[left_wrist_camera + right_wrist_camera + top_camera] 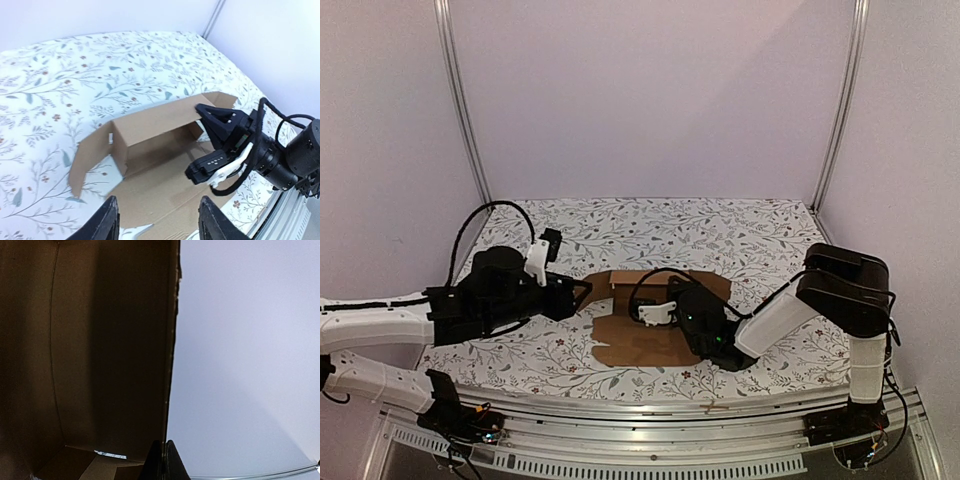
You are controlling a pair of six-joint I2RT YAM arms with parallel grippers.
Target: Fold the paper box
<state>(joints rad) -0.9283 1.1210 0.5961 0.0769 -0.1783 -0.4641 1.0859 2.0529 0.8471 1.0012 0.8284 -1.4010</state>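
Right pincer [163, 460] is closed, pinching the edge of the upright wall of the plain brown, half-folded cardboard paper box [150, 135], which lies on the floral table cover [60, 75]. Left pincer [159, 222] hovers open by the box's left flap. The left wrist view shows the raised walls; the right wrist view shows bare inner cardboard.

We are seeing a plain brown box [620, 340], unprinted, its inside going deep brown in shadow. The counter [750, 235] is showing white, patterned with grey-green leafy sprigs and small reddish-brown flowers. Both the left arm [380, 325] and the right arm [775, 320] are wearing black and white, and the left fingers [107, 220] are showing black. The walls [650, 100] are reading pale lilac, the posts [465, 110] silver.
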